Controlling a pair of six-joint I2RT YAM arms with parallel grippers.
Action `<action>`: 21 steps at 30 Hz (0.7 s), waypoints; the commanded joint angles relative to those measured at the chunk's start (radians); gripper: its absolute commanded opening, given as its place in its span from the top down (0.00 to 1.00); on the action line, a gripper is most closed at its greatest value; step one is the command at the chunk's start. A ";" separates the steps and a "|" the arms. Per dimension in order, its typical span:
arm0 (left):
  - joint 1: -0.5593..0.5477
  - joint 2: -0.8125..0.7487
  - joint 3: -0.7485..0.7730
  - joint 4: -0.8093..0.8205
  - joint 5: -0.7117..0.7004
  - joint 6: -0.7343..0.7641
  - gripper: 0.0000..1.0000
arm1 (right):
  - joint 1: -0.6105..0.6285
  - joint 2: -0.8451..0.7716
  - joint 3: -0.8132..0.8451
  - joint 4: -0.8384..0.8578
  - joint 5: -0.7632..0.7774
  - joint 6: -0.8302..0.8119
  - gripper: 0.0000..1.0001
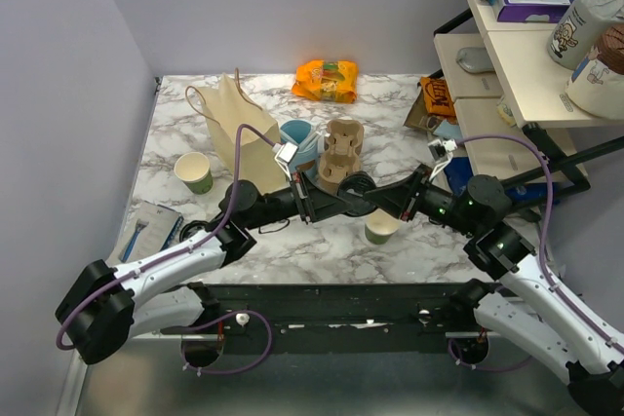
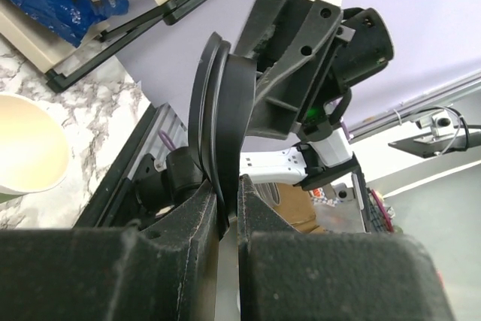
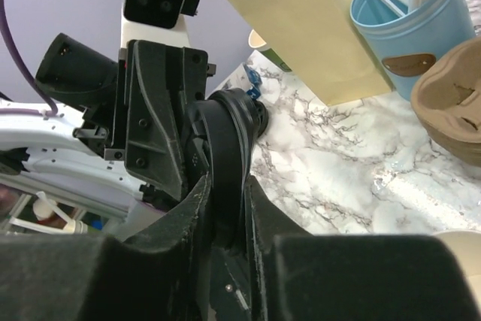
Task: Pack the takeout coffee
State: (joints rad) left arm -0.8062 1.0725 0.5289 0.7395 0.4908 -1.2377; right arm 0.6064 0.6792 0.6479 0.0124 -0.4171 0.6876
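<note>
The coffee's black lid (image 2: 225,110) hangs on edge in mid-air, apart from its open paper cup (image 1: 382,229), pinched at opposite rims by left gripper (image 2: 229,208) and right gripper (image 3: 225,204); left should release only once right holds firmly.

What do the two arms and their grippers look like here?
Both arms have white shells on the lower links and black joints and forearms. A purple cable loops along the left arm and another along the right arm. The left gripper and right gripper are matte black with tapered fingers. A small green light glows on the right arm's wrist.
</note>
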 commanded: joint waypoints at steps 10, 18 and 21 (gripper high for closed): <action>-0.007 -0.060 0.048 -0.198 -0.046 0.124 0.20 | 0.003 -0.059 0.021 -0.083 0.078 0.006 0.91; -0.007 -0.148 0.126 -0.733 -0.335 0.308 0.01 | 0.001 -0.164 0.051 -0.287 0.365 -0.034 0.92; -0.011 -0.045 0.176 -0.836 -0.371 0.310 0.01 | 0.001 -0.228 0.050 -0.330 0.446 -0.052 0.92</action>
State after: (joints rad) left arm -0.8074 0.9260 0.6308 0.1837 0.2729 -1.0050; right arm 0.6086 0.5217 0.6624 -0.2085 -0.1513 0.6773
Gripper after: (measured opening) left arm 0.988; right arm 0.205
